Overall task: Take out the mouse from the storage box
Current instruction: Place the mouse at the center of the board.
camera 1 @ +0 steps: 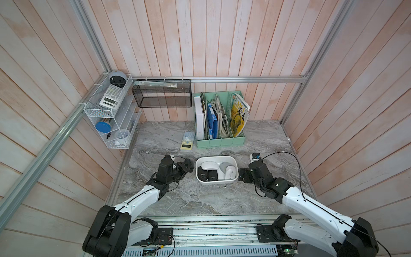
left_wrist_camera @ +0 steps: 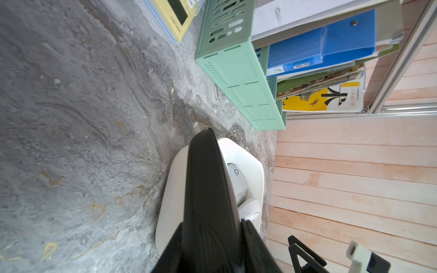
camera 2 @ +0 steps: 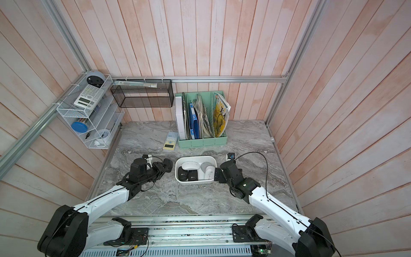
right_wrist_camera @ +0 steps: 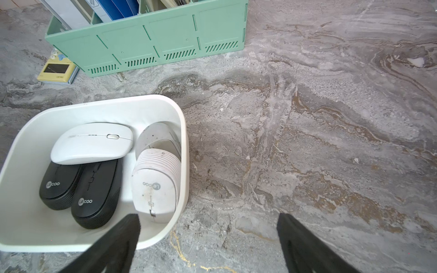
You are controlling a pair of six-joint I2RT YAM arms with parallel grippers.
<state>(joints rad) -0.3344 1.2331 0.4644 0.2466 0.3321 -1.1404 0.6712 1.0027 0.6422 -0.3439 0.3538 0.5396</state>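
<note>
In both top views the storage box (camera 1: 215, 181) (camera 2: 195, 180) sits on the marble table (camera 1: 200, 200) between the two tools. The left gripper (camera 1: 189, 165) (camera 2: 168, 165) is just beside one short wall and the right gripper (camera 1: 241, 174) (camera 2: 216, 174) just beside the opposite one, both outside the rim. Several mice (camera 1: 209, 165) (camera 2: 189, 165) lie inside the box.

In the left wrist view, the left gripper (left_wrist_camera: 224, 175) points at the storage box (left_wrist_camera: 172, 189), whose wall lies just past its fingertips. A black mouse held between the fingers hides most of the box, and a grey mouse (left_wrist_camera: 238, 186) shows in the thin gap beside it. The jaws stand fairly close together and pinch the black mouse.

In the right wrist view, the right gripper (right_wrist_camera: 208, 215) is spread wide and empty. One finger (right_wrist_camera: 118, 236) lines up with the near corner of the storage box (right_wrist_camera: 184, 132); its partner is over bare table. Just ahead of that finger, inside the box, lies a white ribbed mouse (right_wrist_camera: 155, 189). Two black mice (right_wrist_camera: 97, 196) are beside it and a flat white mouse (right_wrist_camera: 92, 143) is beyond them.
</note>
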